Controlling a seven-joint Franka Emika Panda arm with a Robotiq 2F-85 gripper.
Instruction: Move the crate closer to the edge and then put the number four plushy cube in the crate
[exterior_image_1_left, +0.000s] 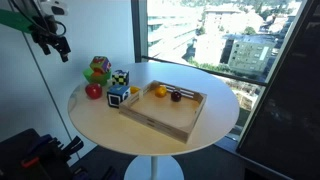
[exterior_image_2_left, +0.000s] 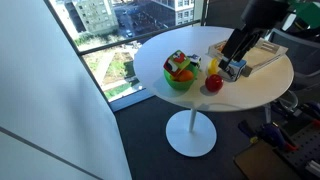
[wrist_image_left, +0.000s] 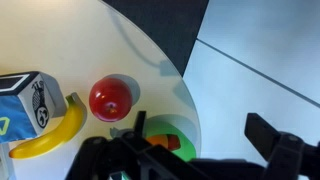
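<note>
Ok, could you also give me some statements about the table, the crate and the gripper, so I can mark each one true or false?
1. The red apple lies on the table, outside the crate. True.
2. The plushy cube is already inside the crate. False: it stands on the table beside it.
3. The table top is square. False: it is round.
4. The gripper is open and holds nothing. True.
</note>
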